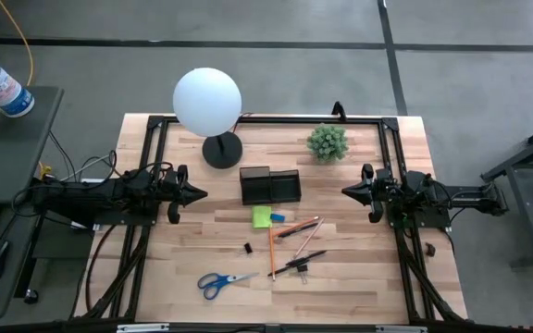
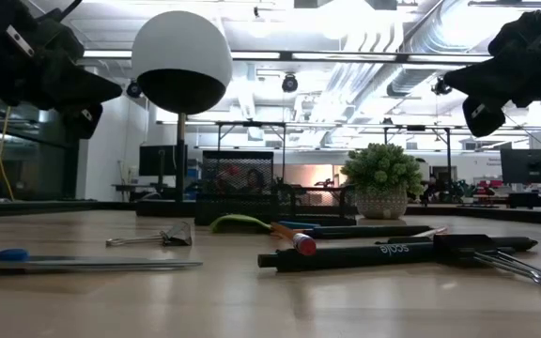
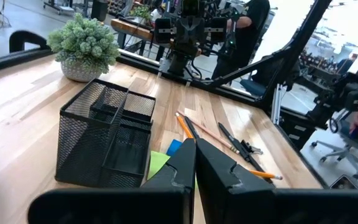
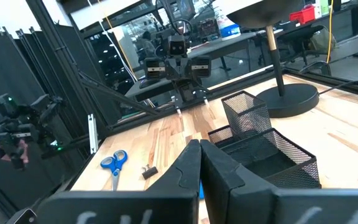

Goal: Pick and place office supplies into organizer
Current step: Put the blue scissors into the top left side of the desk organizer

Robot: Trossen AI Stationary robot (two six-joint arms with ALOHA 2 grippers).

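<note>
The black mesh organizer [image 1: 269, 185] stands mid-table, also in the left wrist view [image 3: 104, 137]. Just near of it lie a lime-green sticky-note pad [image 1: 261, 216] and a small blue block [image 1: 278, 218]. Orange and dark pencils and pens [image 1: 296, 242] lie nearer the front, with a small black clip [image 1: 247, 249] and blue-handled scissors [image 1: 220, 282] flat on the wood. My left gripper [image 1: 202, 193] hovers shut at the table's left, above the surface. My right gripper [image 1: 347, 191] hovers shut at the right, facing it.
A white globe lamp [image 1: 207, 100] on a round black base [image 1: 221, 151] stands behind the organizer to the left. A small potted plant [image 1: 327, 141] sits at the far right. Black frame rails [image 1: 266, 118] run along the table's far edge and both sides.
</note>
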